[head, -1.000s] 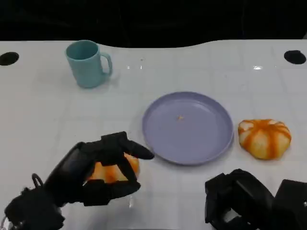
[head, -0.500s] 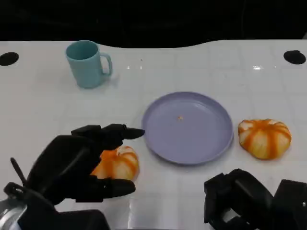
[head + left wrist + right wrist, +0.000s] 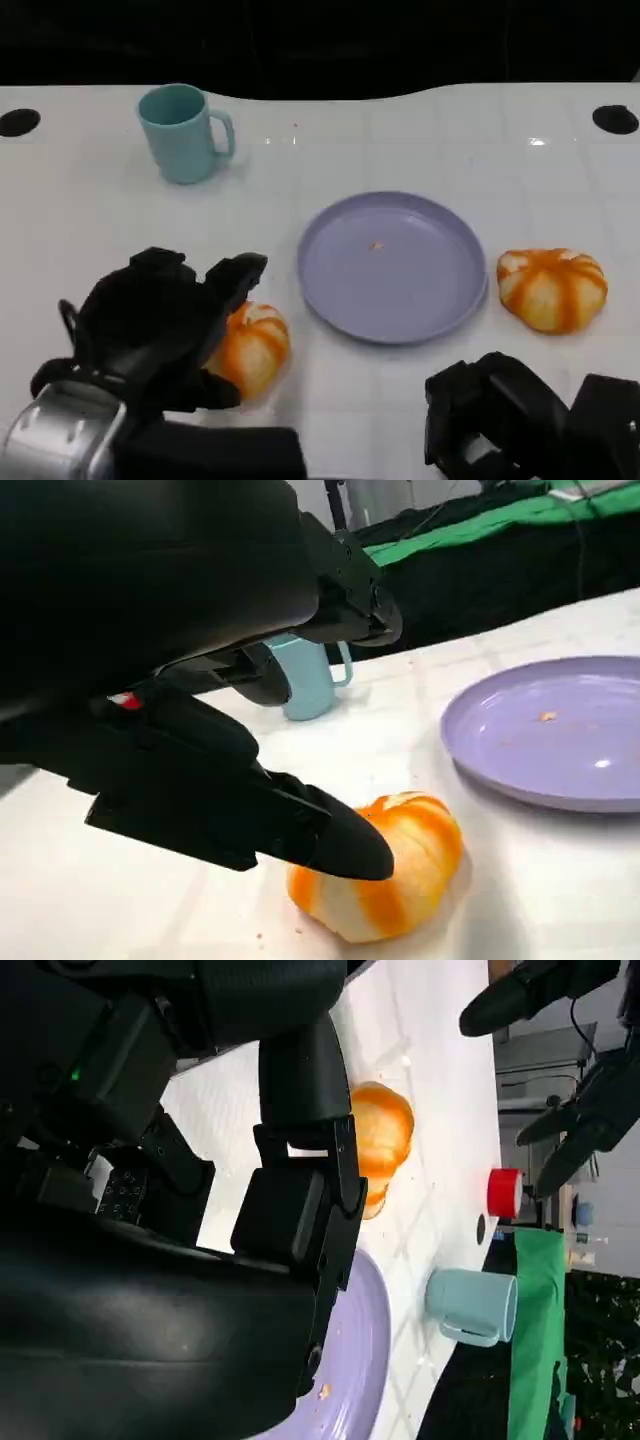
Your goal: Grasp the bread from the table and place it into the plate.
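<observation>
- So the near bread (image 3: 250,345) sits on the white table (image 3: 90,220), toward the robot's left, just off the lower-left rim of the purple plate (image 3: 330,300). It's an orange-and-white striped bun, not on the plate.
- The left robot hand (image 3: 165,325) is open just short of that bread. In the head view it covers the bun's left side, with one finger reaching over the top toward the plate.
- From the left wrist view, a black fingertip (image 3: 340,845) hangs in front of the upper side of the bread (image 3: 385,880), and the other fingers arch above it, apart from the bun. The bread rests on the table there.
- Honestly the left robot hand has no real grip on it and isn't cupped around it yet. The fingers look spread near the bun rather than clamped.
- The plate (image 3: 560,780) is just beside the bread in that wrist view too, with a tiny crumb on its surface.
- The right robot hand (image 3: 500,420) is low at the near edge of the table on the robot's right. It looks like a dark curled lump with nothing in it, but whether the fingers are properly closed I can't say.
- A second bread (image 3: 552,288) lies on the table just off the plate's right rim, well apart from both hands.
- A teal mug (image 3: 183,132) stands upright at the far left of the table, handle pointing toward the middle.
- The right wrist view also catches the near bread (image 3: 385,1145) and the mug (image 3: 472,1305).
</observation>
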